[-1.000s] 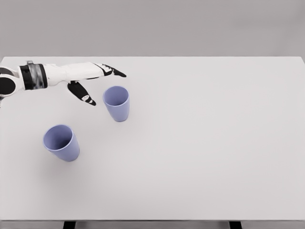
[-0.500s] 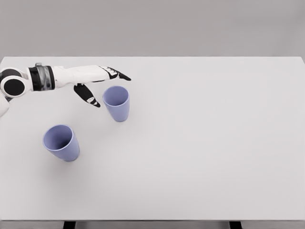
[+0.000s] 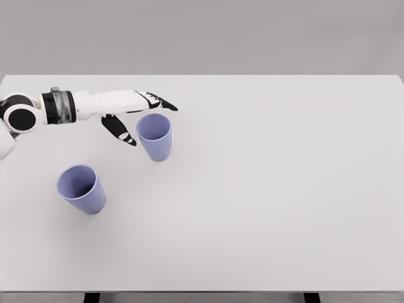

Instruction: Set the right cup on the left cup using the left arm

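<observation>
Two lilac cups stand upright on the white table [image 3: 265, 189]. The right cup [image 3: 155, 137] is near the middle left, and the left cup [image 3: 81, 189] sits lower left of it. My left hand [image 3: 144, 118] reaches in from the left edge and is open around the right cup's rim, with the fingers [image 3: 161, 101] stretched just behind the cup and the thumb [image 3: 121, 132] to its left. Nothing is grasped, and I cannot tell whether the hand touches the cup. The right arm does not show.
The table's far edge runs behind the hand, and its near edge lies along the bottom of the view. Dark table legs [image 3: 92, 297] show below that edge.
My left arm has slid to the right, bringing the open hand closer around the right cup. Both cups stay where they were.
</observation>
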{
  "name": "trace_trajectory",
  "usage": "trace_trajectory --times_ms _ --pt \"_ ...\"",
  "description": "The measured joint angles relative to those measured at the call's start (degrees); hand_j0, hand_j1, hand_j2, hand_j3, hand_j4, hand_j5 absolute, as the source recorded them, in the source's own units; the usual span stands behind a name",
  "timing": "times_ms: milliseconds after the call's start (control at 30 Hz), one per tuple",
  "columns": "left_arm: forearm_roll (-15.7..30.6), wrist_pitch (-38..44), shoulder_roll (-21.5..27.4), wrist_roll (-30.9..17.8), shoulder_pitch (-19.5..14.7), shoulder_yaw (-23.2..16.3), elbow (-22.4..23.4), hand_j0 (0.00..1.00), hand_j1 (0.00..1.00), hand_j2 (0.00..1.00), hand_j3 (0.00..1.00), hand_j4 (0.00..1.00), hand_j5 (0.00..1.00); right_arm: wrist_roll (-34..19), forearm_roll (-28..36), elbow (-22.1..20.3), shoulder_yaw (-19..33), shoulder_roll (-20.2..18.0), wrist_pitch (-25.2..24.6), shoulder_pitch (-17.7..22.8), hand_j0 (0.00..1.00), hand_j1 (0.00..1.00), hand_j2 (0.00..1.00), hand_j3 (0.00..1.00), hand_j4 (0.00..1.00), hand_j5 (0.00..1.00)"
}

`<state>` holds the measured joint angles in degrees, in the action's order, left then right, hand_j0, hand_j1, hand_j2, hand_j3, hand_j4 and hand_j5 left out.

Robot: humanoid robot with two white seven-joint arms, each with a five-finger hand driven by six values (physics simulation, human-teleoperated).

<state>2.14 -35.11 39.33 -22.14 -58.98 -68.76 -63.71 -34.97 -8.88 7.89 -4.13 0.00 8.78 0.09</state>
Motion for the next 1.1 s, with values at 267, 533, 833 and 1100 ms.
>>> trace_trajectory --times_ms 267,533,833,1100 --pt "-1.66 0.0 -1.28 0.57 0.53 0.01 1.56 1.0 1.0 1.0 1.0 1.0 1.0 0.0 -0.01 0.0 0.0 0.0 0.0 0.0 1.0 1.0 1.0 1.0 1.0 1.0" --pt "-2.05 0.01 -1.7 0.9 0.97 0.07 1.75 1.0 1.0 1.0 1.0 1.0 1.0 0.0 0.0 0.0 0.0 0.0 -0.01 0.0 1.0 1.0 1.0 1.0 1.0 1.0" --pt "-2.5 0.01 -1.27 1.48 1.5 0.27 1.42 1.0 1.0 1.0 1.0 1.0 1.0 0.0 0.0 0.0 0.0 0.0 -0.01 0.0 1.0 1.0 1.0 1.0 1.0 1.0" --pt "-2.8 0.01 -1.14 1.5 1.85 0.78 -0.33 1.0 1.0 1.0 1.0 1.0 1.0 0.0 0.0 0.0 0.0 0.0 -0.01 0.0 1.0 1.0 1.0 1.0 1.0 1.0"
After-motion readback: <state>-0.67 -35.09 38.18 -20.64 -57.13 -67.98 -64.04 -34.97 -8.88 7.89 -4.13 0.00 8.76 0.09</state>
